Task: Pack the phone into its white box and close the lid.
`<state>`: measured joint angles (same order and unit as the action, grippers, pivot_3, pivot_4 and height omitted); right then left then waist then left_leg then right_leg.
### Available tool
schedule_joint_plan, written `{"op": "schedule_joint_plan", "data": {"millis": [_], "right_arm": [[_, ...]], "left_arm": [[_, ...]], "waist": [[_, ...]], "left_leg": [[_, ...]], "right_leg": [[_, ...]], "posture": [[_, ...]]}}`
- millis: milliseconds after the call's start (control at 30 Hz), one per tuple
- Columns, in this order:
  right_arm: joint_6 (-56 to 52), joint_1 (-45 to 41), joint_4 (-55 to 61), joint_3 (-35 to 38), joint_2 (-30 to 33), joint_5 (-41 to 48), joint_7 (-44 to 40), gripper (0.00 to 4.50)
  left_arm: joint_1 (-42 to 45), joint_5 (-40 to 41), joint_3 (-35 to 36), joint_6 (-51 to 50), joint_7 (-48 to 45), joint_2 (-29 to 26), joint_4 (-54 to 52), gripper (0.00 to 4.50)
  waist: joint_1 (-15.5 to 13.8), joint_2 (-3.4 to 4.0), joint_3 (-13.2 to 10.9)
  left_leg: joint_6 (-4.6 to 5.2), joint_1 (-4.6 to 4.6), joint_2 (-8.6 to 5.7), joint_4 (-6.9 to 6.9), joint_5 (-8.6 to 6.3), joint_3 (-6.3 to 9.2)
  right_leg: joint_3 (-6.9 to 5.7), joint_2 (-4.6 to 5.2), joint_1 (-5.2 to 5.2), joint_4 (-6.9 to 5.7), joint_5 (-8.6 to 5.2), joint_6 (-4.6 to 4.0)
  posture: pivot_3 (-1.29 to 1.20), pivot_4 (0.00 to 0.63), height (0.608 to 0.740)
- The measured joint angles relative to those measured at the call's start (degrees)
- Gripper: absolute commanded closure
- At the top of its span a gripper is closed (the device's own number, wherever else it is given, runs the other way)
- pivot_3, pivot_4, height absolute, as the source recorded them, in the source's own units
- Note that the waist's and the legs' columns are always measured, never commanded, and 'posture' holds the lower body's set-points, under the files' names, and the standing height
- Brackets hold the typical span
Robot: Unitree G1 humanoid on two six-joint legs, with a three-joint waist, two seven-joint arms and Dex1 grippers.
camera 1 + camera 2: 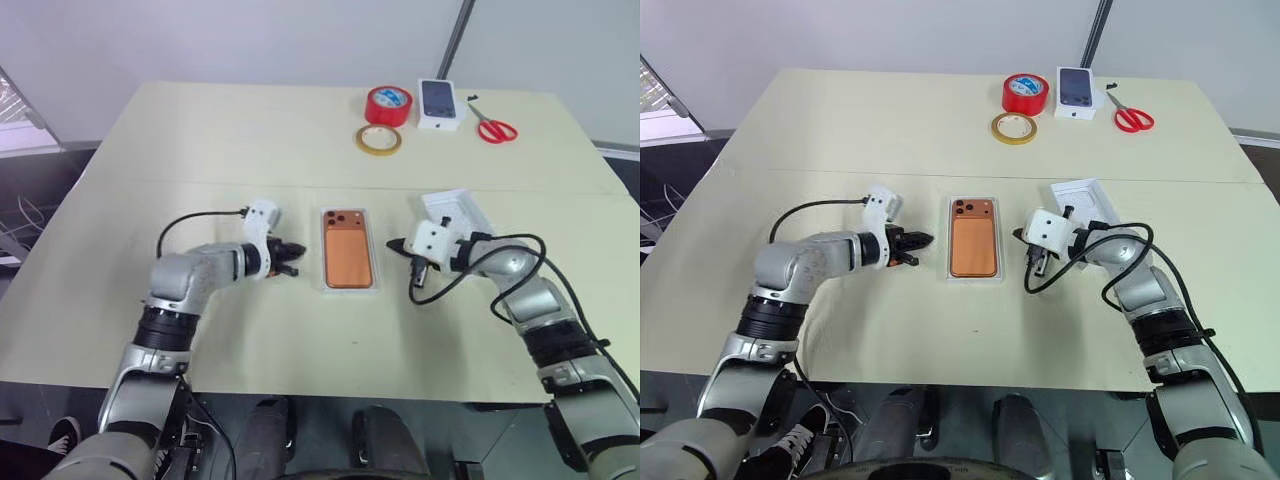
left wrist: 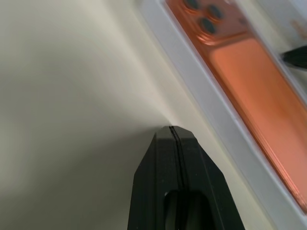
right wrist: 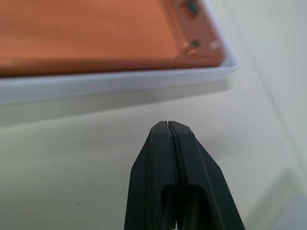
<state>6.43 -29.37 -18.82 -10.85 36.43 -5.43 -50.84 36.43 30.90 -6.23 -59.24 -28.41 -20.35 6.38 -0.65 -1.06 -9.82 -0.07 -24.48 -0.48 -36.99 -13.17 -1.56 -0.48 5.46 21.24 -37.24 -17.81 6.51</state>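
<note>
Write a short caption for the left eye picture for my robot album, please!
Two shut grippers, left gripper and right gripper, flank the orange phone lying in its white box.

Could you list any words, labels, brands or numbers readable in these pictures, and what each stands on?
No text can be read.
The small white box at the table's far edge bears a printed picture of a dark phone; any lettering is too small to read.
The phone shows no mark.

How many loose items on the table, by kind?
Phones: 1, the phone
Box parts: 2, the white box, the lid
Printed phone boxes: 1
Tape rolls: 2, red, yellow
Scissors: 1
Total: 7
</note>
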Motion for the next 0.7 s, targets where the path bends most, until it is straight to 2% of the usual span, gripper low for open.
{"op": "schedule_joint_plan", "data": {"millis": [233, 433, 700], "right_arm": [[-0.52, 1.65, 1.13, 0.45, -0.26, 1.73, -1.15, 4.5], [-2.71, 4.94, 3.48, 4.64, 4.79, 3.2, -2.4, 4.5], [-5.37, 9.41, 6.77, 9.38, 8.41, 5.04, -3.63, 4.5]], "left_arm": [[4.51, -3.6, -3.86, 1.93, -4.09, 4.85, 6.22, 4.46], [7.15, -6.63, -6.7, 2.67, -5.95, 11.53, 9.75, 4.46], [9.58, -10.04, -9.05, 4.73, -7.82, 16.76, 13.99, 4.46]], "waist": [[-0.37, 0.02, 0.0], [-0.29, 0.02, 0.0], [0.01, 0.07, -0.02]], "left_leg": [[0.13, 0.01, -0.04, -0.13, -0.06, 0.03], [0.32, -0.07, -0.17, -0.19, -0.17, -0.02], [0.34, -0.03, -0.09, -0.16, -0.18, -0.02]], "right_leg": [[-0.06, 0.03, -0.14, 0.0, 0.0, 0.0], [-0.03, 0.12, -0.16, 0.14, 0.0, 0.01], [-0.03, 0.06, -0.1, 0.04, -0.01, 0.03]], "posture": [[0.0, 0.15, 0.728], [0.0, 0.15, 0.728], [0.0, 0.15, 0.728]]}}
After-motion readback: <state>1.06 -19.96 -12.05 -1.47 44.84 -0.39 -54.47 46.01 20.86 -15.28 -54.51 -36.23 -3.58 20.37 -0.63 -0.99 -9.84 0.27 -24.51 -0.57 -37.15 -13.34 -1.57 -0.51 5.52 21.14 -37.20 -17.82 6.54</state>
